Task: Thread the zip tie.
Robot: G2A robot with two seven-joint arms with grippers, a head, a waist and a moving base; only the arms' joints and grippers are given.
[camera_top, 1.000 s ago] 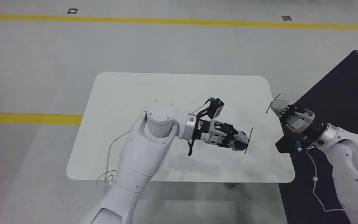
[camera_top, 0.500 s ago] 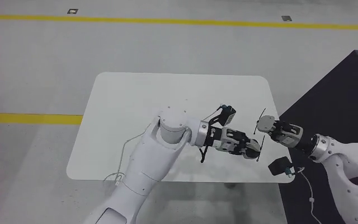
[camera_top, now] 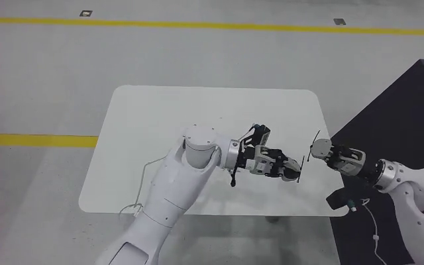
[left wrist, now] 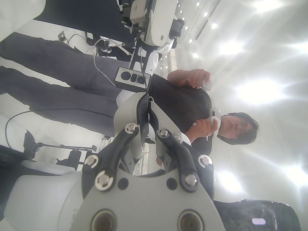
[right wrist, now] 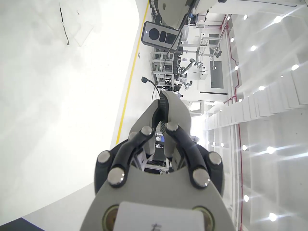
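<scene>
Hard to make out much of the thin black plastic zip tie [camera_top: 301,169] from above: just a short dark sliver standing across the tip of the left gripper [camera_top: 295,175], over the white rounded table [camera_top: 165,119], between 3 and 4 o'clock from its middle. Cannot follow where either end stops. In the left wrist view, reads as a hairline running out from the fingers [left wrist: 130,114] and getting lost against the dark shapes behind. Pinched tight there, fingers together with nothing but the strip between them.

Equally faint from above: a second black zip tie [camera_top: 315,140], over the table's 3 o'clock edge, at 1 o'clock from the first, near it but apart. Cannot tell any threading between the two. Clamped in the right gripper [camera_top: 318,150], fingers closed on it. In the right wrist view, mostly buried between those fingers [right wrist: 179,114], with only a ribbed stretch and a curved end with a small square head poking out.

Has the left arm [camera_top: 199,149] stretched in from 7 o'clock, bent at a big white joint, forearm lying toward 3 to 4 o'clock above the table. Has the right arm [camera_top: 391,173] in from 4 o'clock, forearm pointing toward 9 to 10 o'clock, tip facing the other nearly head-on.

On the tabletop in the right wrist view, a thin dark line [right wrist: 63,25], too small to name.
</scene>
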